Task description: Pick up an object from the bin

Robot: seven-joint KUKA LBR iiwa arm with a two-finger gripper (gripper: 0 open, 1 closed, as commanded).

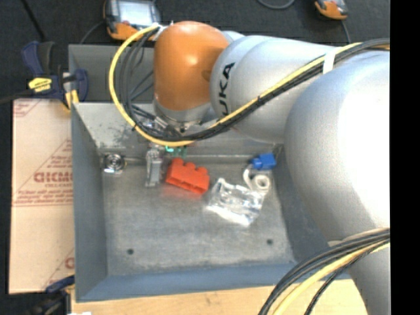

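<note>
My gripper [153, 170] hangs below the orange wrist cover, low in the back left part of the bin. Right beside it, on its right, lies a red toy brick [188, 177] with studs on top. Whether the gripper touches the brick cannot be made out. A small round metal piece [114, 163] lies to the gripper's left, near the bin's left wall.
A clear plastic bag [235, 201] with small parts lies right of the brick. A white ring [257, 180] and a small blue piece [264, 161] sit behind it by the back wall. The arm covers the bin's right side.
</note>
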